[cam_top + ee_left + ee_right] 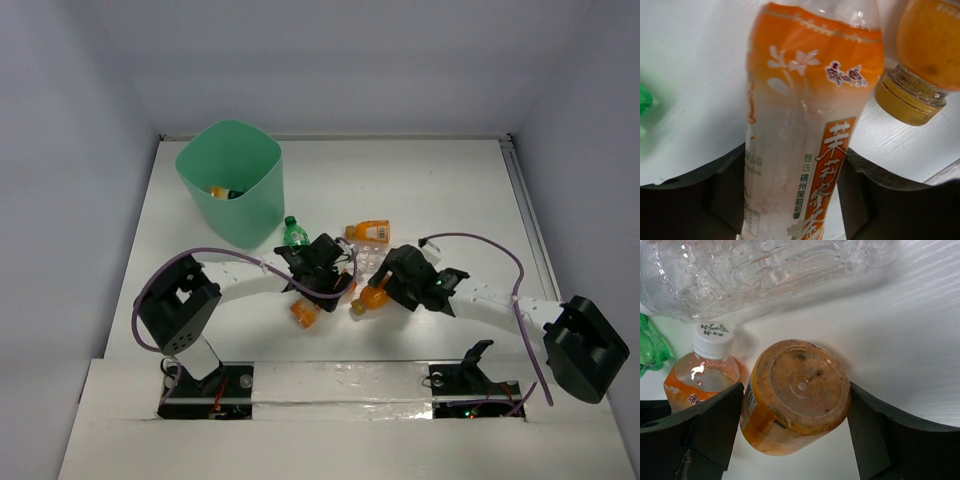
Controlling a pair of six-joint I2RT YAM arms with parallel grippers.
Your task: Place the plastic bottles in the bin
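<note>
The mint-green bin stands at the back left with one bottle inside. My left gripper is shut on an orange-labelled bottle, with both fingers pressed to its sides. My right gripper is shut on an orange bottle lying on the table, base towards the camera, and both fingers touch it. A green bottle, another orange bottle and a clear bottle lie between the grippers and the bin.
The two grippers work close together at the table's middle. A white-capped orange bottle lies just left of the right gripper's left finger. The white table has walls at the back and on both sides.
</note>
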